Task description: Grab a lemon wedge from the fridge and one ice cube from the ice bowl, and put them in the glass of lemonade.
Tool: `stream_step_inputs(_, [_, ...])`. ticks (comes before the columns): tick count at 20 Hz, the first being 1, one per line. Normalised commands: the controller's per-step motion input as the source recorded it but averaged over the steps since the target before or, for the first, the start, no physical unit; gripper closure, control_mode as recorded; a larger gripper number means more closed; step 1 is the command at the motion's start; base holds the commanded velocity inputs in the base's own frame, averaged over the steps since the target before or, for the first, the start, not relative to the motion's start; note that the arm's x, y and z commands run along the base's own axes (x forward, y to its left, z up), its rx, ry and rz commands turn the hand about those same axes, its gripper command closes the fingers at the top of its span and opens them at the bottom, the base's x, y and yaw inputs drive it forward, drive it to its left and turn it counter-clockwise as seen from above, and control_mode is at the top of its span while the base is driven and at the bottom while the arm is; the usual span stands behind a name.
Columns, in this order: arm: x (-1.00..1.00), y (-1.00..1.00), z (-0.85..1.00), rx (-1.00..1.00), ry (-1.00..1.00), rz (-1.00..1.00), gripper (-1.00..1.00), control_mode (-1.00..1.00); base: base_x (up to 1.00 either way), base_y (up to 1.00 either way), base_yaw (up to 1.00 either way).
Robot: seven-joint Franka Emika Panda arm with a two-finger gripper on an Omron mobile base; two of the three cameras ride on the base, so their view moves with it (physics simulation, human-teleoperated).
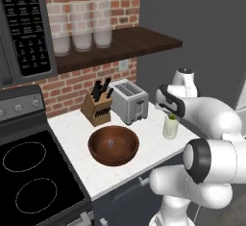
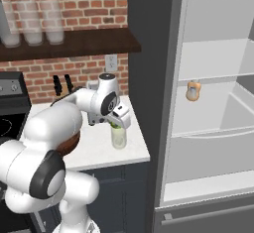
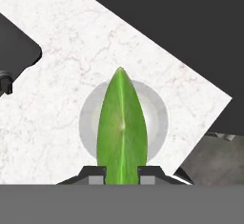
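Hand view: green pointed lemon wedge (image 3: pixel 121 127) over glass of lemonade (image 3: pixel 157 118)

Bare counter (image 1: pixel 144 141) lay between the ice bowl (image 1: pixel 113 144) and the glass of lemonade (image 1: pixel 170 127); the toaster (image 1: pixel 129 102) blocked the back edge.

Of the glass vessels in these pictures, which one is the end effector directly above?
The glass of lemonade, the short clear tumbler alone on the counter near its fridge-side edge. The three taller frosted jars stand up on the wooden shelf, well away from the end effector.

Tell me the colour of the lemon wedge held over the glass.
Bright green with a paler centre line; the lemon wedge shows best in the hand view.
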Motion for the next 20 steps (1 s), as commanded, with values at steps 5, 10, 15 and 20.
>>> stream_step_inputs(5, [0.09,0.02,0.0,0.0,0.02,-0.02,1.0,-1.0,0.0,0.0,0.0])
stream_step_inputs(10, [0.0,0.0,0.0,0.0,0.0,0.0,1.0,-1.0,0.0,0.0,0.0])
stream_step_inputs(15, [0.0,0.0,0.0,0.0,0.0,0.0,1.0,-1.0,0.0,0.0,0.0])
stream_step_inputs(20, [0.0,0.0,0.0,0.0,0.0,0.0,-1.0,-1.0,0.0,0.0,0.0])
